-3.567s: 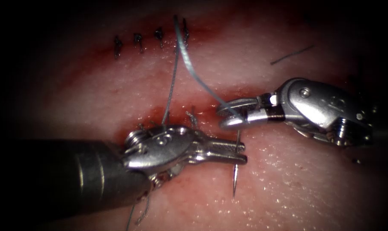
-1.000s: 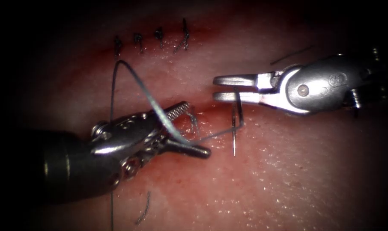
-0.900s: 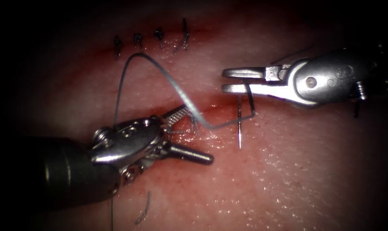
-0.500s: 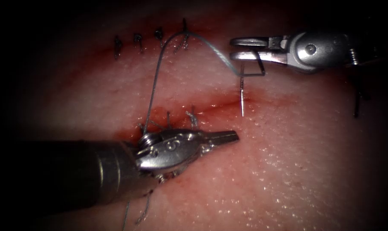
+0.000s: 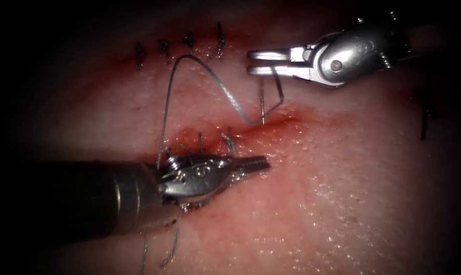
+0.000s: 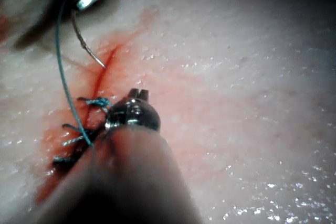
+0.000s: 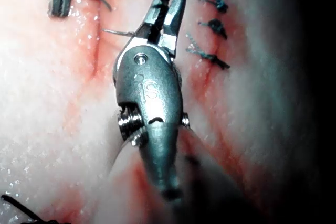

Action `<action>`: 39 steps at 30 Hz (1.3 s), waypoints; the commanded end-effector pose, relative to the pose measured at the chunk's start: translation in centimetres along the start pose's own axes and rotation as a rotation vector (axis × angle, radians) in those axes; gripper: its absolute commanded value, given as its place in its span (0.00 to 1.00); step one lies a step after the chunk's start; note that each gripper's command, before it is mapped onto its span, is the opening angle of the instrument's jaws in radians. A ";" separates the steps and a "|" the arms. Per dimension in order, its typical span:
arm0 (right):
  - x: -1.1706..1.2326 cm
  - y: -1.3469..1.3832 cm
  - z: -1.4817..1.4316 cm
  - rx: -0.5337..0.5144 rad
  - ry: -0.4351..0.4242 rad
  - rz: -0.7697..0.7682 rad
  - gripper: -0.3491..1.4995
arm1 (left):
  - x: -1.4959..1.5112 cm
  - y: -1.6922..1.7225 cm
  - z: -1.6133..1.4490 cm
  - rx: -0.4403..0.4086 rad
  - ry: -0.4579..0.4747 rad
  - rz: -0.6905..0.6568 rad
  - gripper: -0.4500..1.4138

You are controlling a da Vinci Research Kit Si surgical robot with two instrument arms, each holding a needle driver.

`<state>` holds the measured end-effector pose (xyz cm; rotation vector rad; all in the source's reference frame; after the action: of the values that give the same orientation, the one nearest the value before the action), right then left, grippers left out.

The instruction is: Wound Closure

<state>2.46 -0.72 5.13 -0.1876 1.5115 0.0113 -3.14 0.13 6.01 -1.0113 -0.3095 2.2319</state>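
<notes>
Needle hangs from right tool, point toward cut.

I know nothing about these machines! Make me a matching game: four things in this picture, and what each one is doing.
Things:
1. left arm's silver tool
2. right arm's silver tool
3. thin curved steel needle
4. grey-blue thread

States:
A. hangs tip-down at the red cut, seemingly not in the tissue
B. sits by the knotted stitches, holding nothing
C. arches from the stitches to the needle
D. fingers shut on the needle, seemingly near its thread end

Pairs: 1-B; 2-D; 3-A; 4-C
</notes>
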 end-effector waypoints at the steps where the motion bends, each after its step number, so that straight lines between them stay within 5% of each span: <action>1: -0.06 -0.04 0.17 -0.003 0.016 -0.016 0.00 | -0.06 0.02 0.09 0.014 -0.017 0.014 0.28; 39: -0.48 -0.42 0.20 0.022 -0.032 -0.192 0.00 | -0.17 0.03 0.08 0.046 -0.078 0.014 0.33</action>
<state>2.60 -1.05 5.61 -0.3107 1.4514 -0.1585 -3.06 0.06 6.10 -0.9066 -0.2832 2.2849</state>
